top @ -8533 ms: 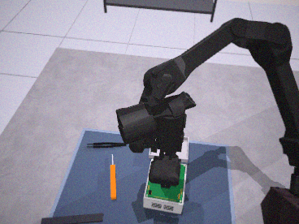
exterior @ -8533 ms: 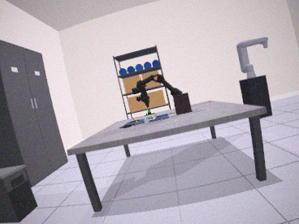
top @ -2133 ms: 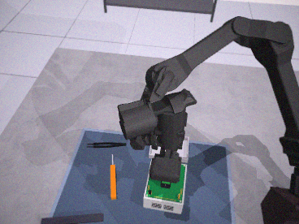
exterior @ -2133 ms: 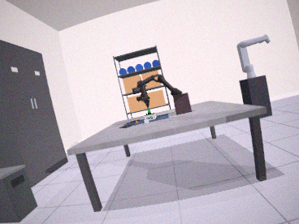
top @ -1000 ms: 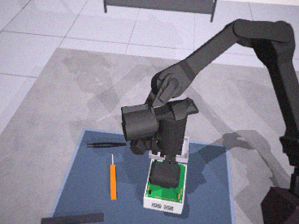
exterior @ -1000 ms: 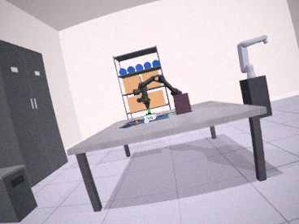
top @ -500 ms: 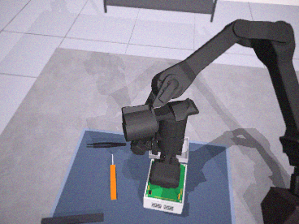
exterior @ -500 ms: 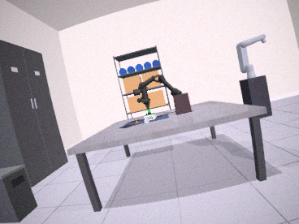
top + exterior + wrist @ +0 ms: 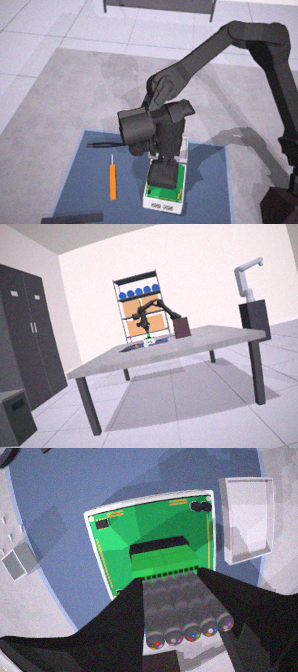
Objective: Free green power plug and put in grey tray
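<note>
Green plug (image 9: 164,559) at the black socket (image 9: 158,544) on the circuit board (image 9: 151,196) (image 9: 116,539); whether it's fully seated, can't tell. Claw (image 9: 163,187) (image 9: 148,333) (image 9: 170,579) clamped on the plug, one finger at each end of the block, grey cable bundle (image 9: 175,603) running between them toward the camera. Grey tray (image 9: 184,150) (image 9: 275,523) just beside the board, not touching in the wrist view.

Handling, my guess: plug is light, hard plastic, rigid body; the load comes from socket friction, not weight. Smooth ends could slip under a hard pull. Cables look thick, probably bend, poor handle: tugging them would twist the plug or strain the wires. Socket and board are likely the fragile side, pins could bend if rocked too far.

Best hold: the two short ends of the green block, low and square, as the claw roughly has it. Keep the squeeze firm, rock in small tilts, lift only as it gives. Board might ride up with the plug if yanked. Once free, stiff cables could make it sit crooked in the tray, so lower it gently before opening.
</note>
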`<action>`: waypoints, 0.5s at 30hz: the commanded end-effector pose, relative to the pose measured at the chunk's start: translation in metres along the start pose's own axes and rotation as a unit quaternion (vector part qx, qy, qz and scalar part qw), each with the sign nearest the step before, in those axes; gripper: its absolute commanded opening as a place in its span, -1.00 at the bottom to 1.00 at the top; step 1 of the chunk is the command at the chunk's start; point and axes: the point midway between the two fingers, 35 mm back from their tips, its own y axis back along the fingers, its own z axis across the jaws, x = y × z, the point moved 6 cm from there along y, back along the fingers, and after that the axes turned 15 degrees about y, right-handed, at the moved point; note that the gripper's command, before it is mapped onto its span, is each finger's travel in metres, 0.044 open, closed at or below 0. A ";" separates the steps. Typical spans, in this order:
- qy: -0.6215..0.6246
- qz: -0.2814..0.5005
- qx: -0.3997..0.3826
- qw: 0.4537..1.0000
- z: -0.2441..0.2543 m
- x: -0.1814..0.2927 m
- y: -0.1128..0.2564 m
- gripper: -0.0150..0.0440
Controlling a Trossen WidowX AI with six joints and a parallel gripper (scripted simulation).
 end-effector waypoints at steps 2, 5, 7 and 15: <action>0.010 -0.007 0.032 0.999 0.012 0.000 0.019 -0.49; 0.010 -0.009 0.024 1.000 0.010 0.000 0.019 -0.49; 0.010 -0.015 0.000 1.000 0.003 0.002 0.019 -0.49; 0.011 -0.035 -0.077 0.996 -0.020 0.007 0.020 -0.49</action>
